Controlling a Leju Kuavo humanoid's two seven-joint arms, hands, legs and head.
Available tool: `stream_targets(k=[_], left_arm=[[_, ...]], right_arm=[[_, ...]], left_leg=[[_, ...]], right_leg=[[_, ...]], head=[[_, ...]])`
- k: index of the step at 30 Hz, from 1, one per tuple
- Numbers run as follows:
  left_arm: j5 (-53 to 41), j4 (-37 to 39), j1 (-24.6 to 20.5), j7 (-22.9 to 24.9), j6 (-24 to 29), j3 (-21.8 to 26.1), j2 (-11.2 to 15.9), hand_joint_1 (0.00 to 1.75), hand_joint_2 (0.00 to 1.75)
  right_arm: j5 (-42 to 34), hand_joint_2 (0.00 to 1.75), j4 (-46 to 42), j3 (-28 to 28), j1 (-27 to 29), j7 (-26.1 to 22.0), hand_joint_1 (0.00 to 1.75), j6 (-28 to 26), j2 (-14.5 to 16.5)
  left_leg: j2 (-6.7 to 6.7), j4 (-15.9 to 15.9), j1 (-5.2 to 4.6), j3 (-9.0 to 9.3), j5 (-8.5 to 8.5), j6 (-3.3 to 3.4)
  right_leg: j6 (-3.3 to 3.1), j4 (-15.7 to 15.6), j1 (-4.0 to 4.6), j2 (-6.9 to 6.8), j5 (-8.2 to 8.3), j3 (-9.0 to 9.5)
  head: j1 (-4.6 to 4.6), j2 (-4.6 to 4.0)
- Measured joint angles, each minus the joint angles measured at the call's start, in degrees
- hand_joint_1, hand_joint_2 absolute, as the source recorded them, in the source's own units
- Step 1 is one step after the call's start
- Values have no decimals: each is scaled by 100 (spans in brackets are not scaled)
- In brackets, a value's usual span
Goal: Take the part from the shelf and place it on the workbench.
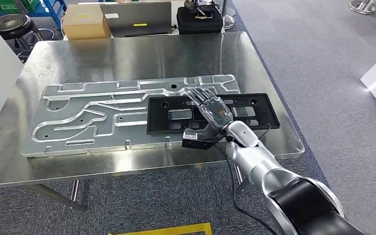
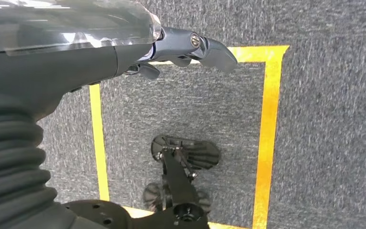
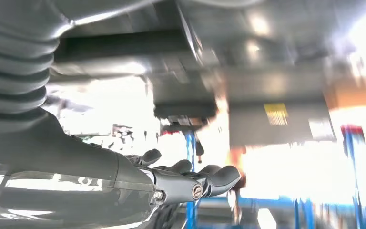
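The part, a flat black plastic frame (image 1: 254, 110) with cut-outs, lies on the steel workbench (image 1: 127, 54), its left end overlapping a large grey aluminium plate (image 1: 98, 117). My right hand (image 1: 209, 106) is stretched out just over the frame's middle, fingers straight and spread, holding nothing; I cannot tell whether it touches the frame. In the right wrist view the same hand (image 3: 190, 183) has its fingers extended with nothing between them. My left hand (image 2: 181, 47) hangs over the grey carpet with loosely extended fingers and nothing in it.
Behind the bench stand a cardboard box (image 1: 84, 22), a grey case (image 1: 136, 18) and a black bag (image 1: 199, 19). A black stool (image 1: 10, 23) is at the far left. Yellow floor tape (image 2: 267, 133) marks a square on the carpet.
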Motion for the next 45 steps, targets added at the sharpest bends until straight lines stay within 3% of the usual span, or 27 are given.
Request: stream_targets(k=[2,3,7,9,11,13,14,17,19,21,23,26,27,28,29,30,32,33,34,37,38,39,41,42,43,45], left_arm=[[20,1,2,4,-8,0,-21,0,0],[32,2,2,9,-14,0,-32,0,0],[150,2,27,19,-61,26,-56,0,0],[217,2,59,-6,-92,63,-68,0,0],[274,2,94,-32,-121,96,-77,0,0],[382,2,114,-79,-178,149,-83,0,0],[459,2,129,-116,-222,193,-91,0,0],[687,5,221,-238,-354,375,-136,0,0],[762,10,295,-275,-394,484,-183,0,0],[789,13,351,-280,-404,560,-214,0,0],[779,13,353,-277,-404,613,-233,0,0],[721,13,315,-270,-406,643,-245,0,0],[704,13,312,-272,-410,643,-247,0,0],[690,13,314,-278,-414,643,-249,0,0],[681,13,318,-287,-417,644,-249,0,0],[672,13,317,-298,-420,644,-249,0,0],[658,13,303,-321,-420,644,-249,0,0],[653,13,295,-329,-420,644,-250,0,0],[654,13,287,-333,-417,645,-250,0,0],[666,13,283,-325,-402,655,-249,0,0],[670,13,290,-318,-395,662,-248,0,0],[674,13,297,-308,-388,668,-247,0,0],[668,13,301,-283,-381,675,-251,0,0],[662,13,300,-271,-381,675,-254,0,0],[656,13,300,-264,-381,675,-256,0,0],[650,13,301,-259,-380,675,-257,0,0]], right_arm=[[-624,0,-415,-239,16,-415,0,191,43],[-1010,0,-695,-333,57,-571,0,366,51],[-2834,0,-2423,-464,522,-760,0,1235,-45],[-3522,0,-3333,-501,781,-758,0,1553,-158],[-3816,0,-4014,-582,949,-735,0,1718,-264],[-3877,0,-4744,-778,1322,-715,0,1703,-411],[-3840,0,-5173,-956,1624,-687,0,1596,-503],[-3673,0,-6417,-1955,2810,-486,0,994,-913],[-3754,0,-6850,-3122,3550,-485,0,851,-1174],[-3808,0,-7001,-4314,4120,-541,0,949,-1307],[-3649,0,-7008,-5200,4614,-608,0,1058,-1365],[-3129,0,-6612,-6411,5100,-712,0,1173,-1336],[-2946,0,-6427,-6750,5209,-722,0,1170,-1298],[-2768,0,-6244,-7029,5300,-726,0,1153,-1245],[-2582,0,-6046,-7271,5364,-735,0,1133,-1184],[-2391,0,-5833,-7480,5404,-744,0,1108,-1125],[-1937,0,-5364,-7837,5420,-765,0,997,-1031],[-1674,0,-5099,-7987,5414,-773,0,904,-993],[-1403,0,-4812,-8120,5399,-778,0,802,-962],[-665,0,-3780,-8465,5339,-701,0,492,-871],[-449,0,-3392,-8554,5303,-618,0,375,-847],[-231,0,-2981,-8634,5265,-497,0,252,-826],[135,0,-2247,-8741,5206,-192,0,109,-789],[250,0,-2017,-8766,5198,-68,0,88,-774],[318,0,-1893,-8773,5196,15,0,86,-764],[364,0,-1812,-8774,5193,76,0,88,-759]], left_leg=[[-5,18,-20,-8,-13,-30],[-6,23,-26,-16,-16,-52],[1,55,-21,-34,-64,-169],[13,413,-4,-173,-303,-228],[16,1118,23,-470,-644,-283],[18,1521,51,-655,-731,-324],[19,1407,68,-600,-611,-338],[-12,385,105,-72,-166,-322],[-52,124,89,71,-163,-237],[-54,124,70,62,-166,-139],[-34,104,66,49,-140,-53],[-20,91,31,-21,-87,53],[-18,91,10,-51,-68,74],[-15,91,-10,-79,-49,86],[-9,92,-26,-106,-29,91],[-2,92,-40,-132,-5,88],[15,90,-63,-165,51,60],[20,85,-68,-166,79,34],[25,82,-66,-161,108,2],[25,72,-49,-169,158,-117],[23,139,-46,-197,52,-154],[21,310,-44,-253,-157,-186],[22,875,-33,-397,-723,-228],[23,1111,-31,-451,-915,-241],[23,1252,-31,-479,-1013,-248],[23,1323,-31,-488,-1053,-252]], right_leg=[[-67,-754,30,-2,287,360],[-91,-958,47,-3,332,452],[-172,-1115,34,-26,344,520],[-224,-1163,-1,-46,358,559],[-252,-1165,0,-41,352,569],[-234,-1159,-1,-38,334,590],[-212,-1151,-5,-40,314,609],[-99,-1111,-4,-101,220,687],[-15,-1094,16,-160,191,702],[47,-1092,7,-169,194,696],[94,-961,-16,-132,40,651],[131,-34,-28,-76,-596,290],[132,285,-26,-67,-744,174],[125,440,-25,-62,-785,142],[111,378,-24,-59,-720,221],[88,91,-23,-59,-580,419],[34,-722,-6,-63,-332,942],[7,-1001,15,-62,-255,1114],[-18,-1139,41,-61,-225,1191],[-120,-1206,67,-65,-100,1141],[-166,-1229,54,-69,-40,1103],[-204,-1251,38,-73,26,1051],[-246,-1255,34,-75,129,929],[-250,-1253,35,-76,162,886],[-252,-1252,36,-77,182,861],[-253,-1251,37,-77,193,846]], head=[[-1,0],[-1,0],[-1,0],[-2,0],[-2,0],[-1,0],[-1,0],[-1,0],[5,0],[10,0],[11,0],[11,0],[11,0],[11,0],[11,0],[11,0],[11,0],[11,0],[11,0],[11,0],[11,0],[11,0],[11,0],[11,0],[11,0],[11,0]])
